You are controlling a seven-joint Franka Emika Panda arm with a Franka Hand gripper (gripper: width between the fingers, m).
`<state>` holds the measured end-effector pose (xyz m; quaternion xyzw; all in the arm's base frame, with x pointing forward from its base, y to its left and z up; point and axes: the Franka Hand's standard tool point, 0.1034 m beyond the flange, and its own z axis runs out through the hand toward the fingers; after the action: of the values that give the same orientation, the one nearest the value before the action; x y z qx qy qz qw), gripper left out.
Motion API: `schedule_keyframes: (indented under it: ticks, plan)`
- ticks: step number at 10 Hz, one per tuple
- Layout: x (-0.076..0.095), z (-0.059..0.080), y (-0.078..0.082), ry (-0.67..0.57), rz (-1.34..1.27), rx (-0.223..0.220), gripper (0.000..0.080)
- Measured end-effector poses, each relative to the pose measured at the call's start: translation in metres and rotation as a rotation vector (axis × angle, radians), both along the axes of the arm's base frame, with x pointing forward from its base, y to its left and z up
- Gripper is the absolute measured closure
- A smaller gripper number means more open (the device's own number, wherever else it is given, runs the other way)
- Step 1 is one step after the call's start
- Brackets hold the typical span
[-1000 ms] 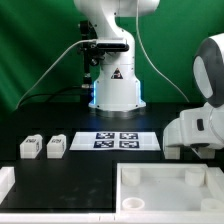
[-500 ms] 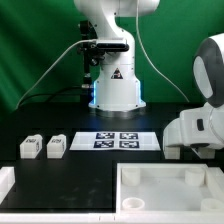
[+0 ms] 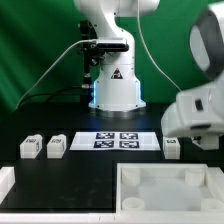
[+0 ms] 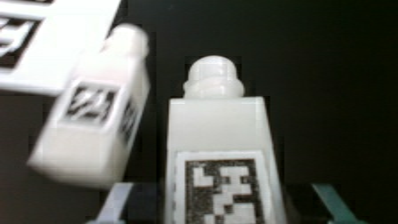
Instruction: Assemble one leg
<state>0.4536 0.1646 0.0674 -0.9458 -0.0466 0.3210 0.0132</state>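
As you'll see from the wrist view, the gripper is closed, fingers either side of one leg, holding it up. A second leg stands upright beside it, near the marker board.

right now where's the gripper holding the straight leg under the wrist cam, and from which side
The gripper holds the leg across its boxy body, on the two long flat side faces, from above. It is tag up, the fingers are closed on it, and the rounded peg at its end looks too narrow to hold.
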Motion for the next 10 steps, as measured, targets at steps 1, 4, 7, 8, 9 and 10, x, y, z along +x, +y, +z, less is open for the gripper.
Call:
schedule_keyframes:
  ticks: [1, 4, 7, 8, 9, 10]
  plan:
    - [0.011, 0.019, -0.009, -0.097, -0.003, 0.018, 0.0509]
    - [0.053, 0.082, -0.024, -0.382, -0.023, 0.033, 0.0509]
    - [0.057, 0.077, -0.021, -0.678, -0.037, 0.076, 0.0509]
    - [0.073, 0.082, -0.024, -0.791, -0.003, 0.107, 0.0509]
    - [0.103, 0.096, -0.043, -0.924, 0.020, 0.120, 0.0509]
    - [0.127, 0.109, -0.056, -1.051, 0.028, 0.124, 0.0509]
